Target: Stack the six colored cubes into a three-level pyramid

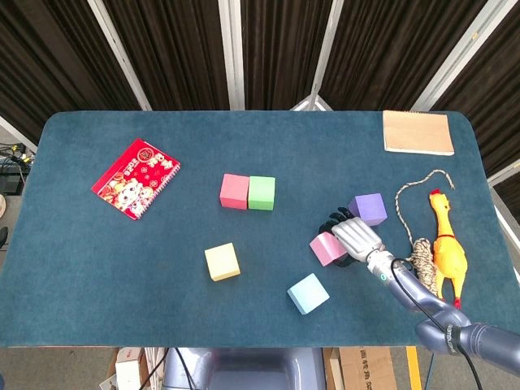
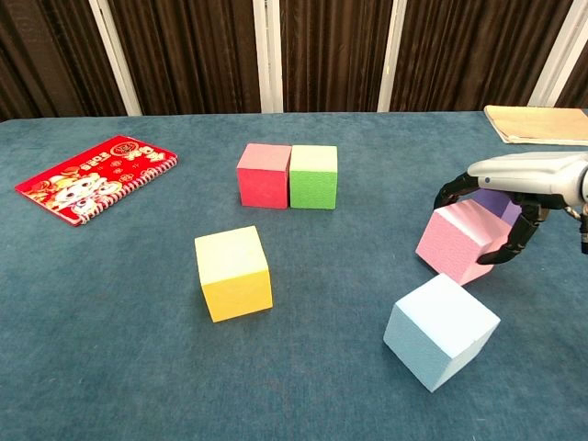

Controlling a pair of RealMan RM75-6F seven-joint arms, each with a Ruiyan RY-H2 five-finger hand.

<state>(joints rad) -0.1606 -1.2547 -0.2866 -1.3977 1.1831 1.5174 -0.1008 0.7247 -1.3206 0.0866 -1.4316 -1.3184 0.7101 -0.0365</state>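
Observation:
My right hand point(image 1: 355, 236) point(image 2: 520, 186) grips the light pink cube point(image 1: 325, 248) point(image 2: 453, 242), fingers over its top and thumb under its right side; the cube is tilted at the table's right. The purple cube point(image 1: 367, 208) point(image 2: 502, 207) sits just behind the hand, partly hidden in the chest view. A light blue cube point(image 1: 308, 293) point(image 2: 441, 331) lies nearer the front edge. Left of it stands the yellow cube point(image 1: 222, 262) point(image 2: 233, 273). A red-pink cube point(image 1: 234, 191) point(image 2: 264, 175) and a green cube point(image 1: 262, 192) point(image 2: 313, 176) touch side by side at mid-table. My left hand is not seen.
A red spiral notebook point(image 1: 136, 178) point(image 2: 90, 177) lies at the far left. A tan pad point(image 1: 418, 132) point(image 2: 537, 123) sits at the back right. A rubber chicken point(image 1: 448, 248) and a coiled rope point(image 1: 422, 253) lie beside my right forearm.

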